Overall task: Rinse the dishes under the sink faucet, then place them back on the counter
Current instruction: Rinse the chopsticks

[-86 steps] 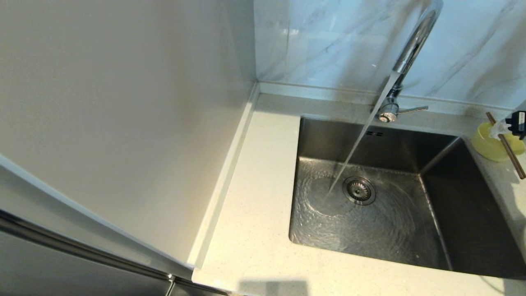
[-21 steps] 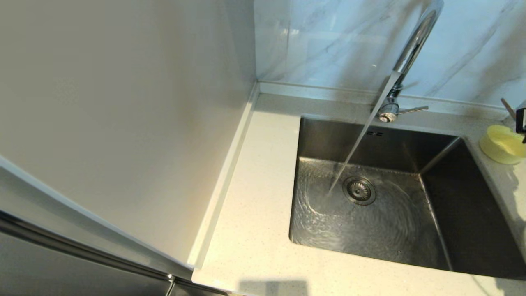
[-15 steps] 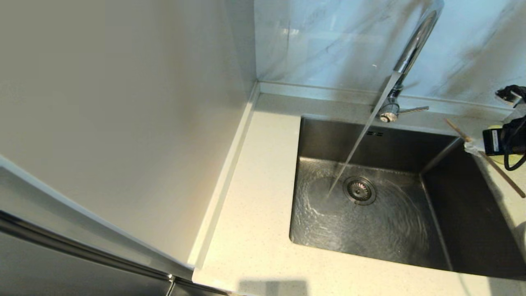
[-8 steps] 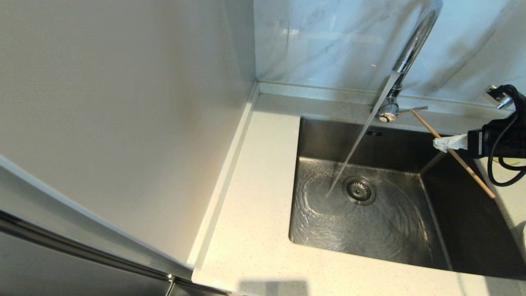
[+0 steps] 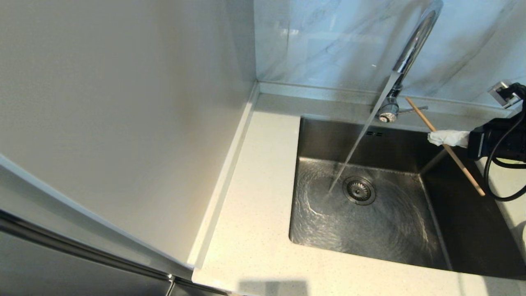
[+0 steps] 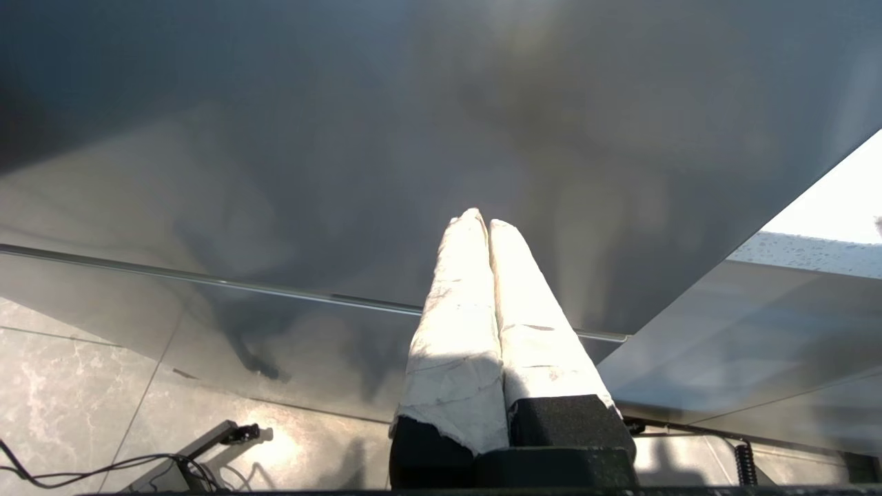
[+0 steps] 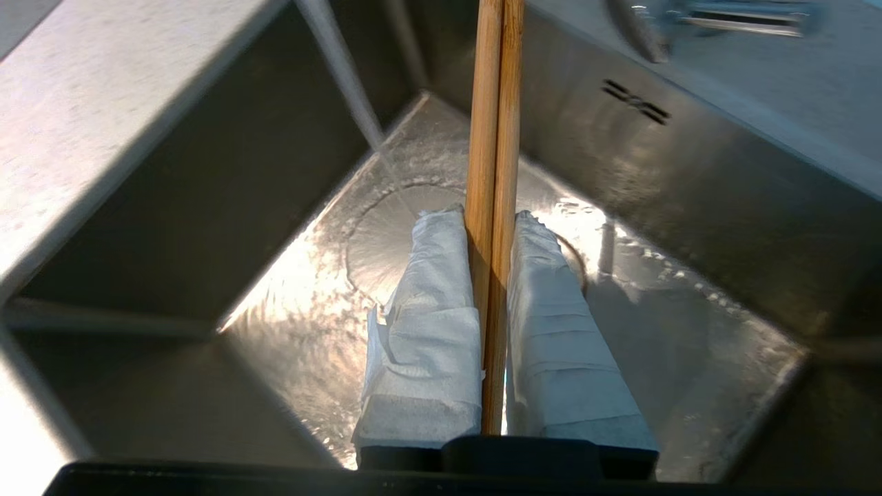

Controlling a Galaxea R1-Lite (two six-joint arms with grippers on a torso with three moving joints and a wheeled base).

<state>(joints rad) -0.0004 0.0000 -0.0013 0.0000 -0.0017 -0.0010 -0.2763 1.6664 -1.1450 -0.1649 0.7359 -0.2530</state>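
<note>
Over the back right part of the steel sink [image 5: 386, 230], my right gripper [image 5: 436, 137] is shut on the two brown wooden chopsticks [image 5: 418, 115]. The sticks slant from beside the faucet's lever down toward the sink's right rim. In the right wrist view the chopsticks are clamped between the white-wrapped fingers [image 7: 427, 303], with the wet basin floor beyond the gripper [image 7: 490, 219]. The chrome faucet [image 5: 412, 45] runs a slanting stream [image 5: 357, 144] that lands just left of the drain [image 5: 358, 190]. The sticks are apart from the stream, to its right. Bowl and plate are hidden or out of view.
The speckled counter [image 5: 254, 197] lies left of and in front of the sink. A tall pale panel [image 5: 123, 123] walls off the left side. My left gripper [image 6: 482, 222] is parked down by a grey cabinet front, above the tiled floor [image 6: 83, 386].
My right gripper has come in from the right edge, carrying the chopsticks leftward over the sink toward the faucet. The yellow bowl, visible earlier on the right counter, is now covered by the arm.
</note>
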